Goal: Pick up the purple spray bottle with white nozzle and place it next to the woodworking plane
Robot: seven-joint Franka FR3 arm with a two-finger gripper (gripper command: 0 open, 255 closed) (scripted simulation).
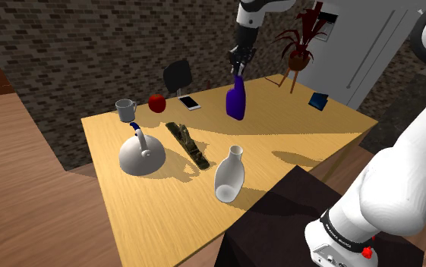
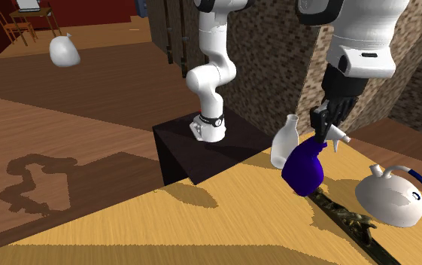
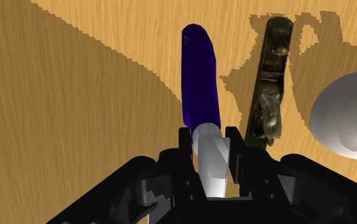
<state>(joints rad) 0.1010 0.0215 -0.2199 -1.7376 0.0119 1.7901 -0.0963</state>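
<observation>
**Ana:** Big picture first: the wooden surface (image 1: 310, 136) is crowded. In the shoulder view the white kettle (image 1: 143, 158) sits at nine o'clock of the woodworking plane (image 1: 187, 144), and the white vase (image 1: 228, 176) at about four o'clock of it.

**Ben:** And the purple spray bottle (image 1: 236, 102)?

**Ana:** Out at one o'clock of the plane, well apart from it, upright under the arm. The hand (image 3: 207, 135) is clenched on the white nozzle (image 3: 210, 162), one finger on either side, with the purple body hanging below. I can't say for certain whether its base is off the wood.

**Ben:** So what worries you from here?

**Ana:** That grip. It's only on the nozzle, high up, so I reckon the long body can swing or twist out if the carry is quick. Then there's the landing zone. The kettle crowds one flank of the plane and the vase stands near the other, so a low pass could clip either one.

**Ben:** And the release?

**Ana:** If it comes down tilted, or lands on the plane itself, I'd expect that tall bottle to topple.
</observation>
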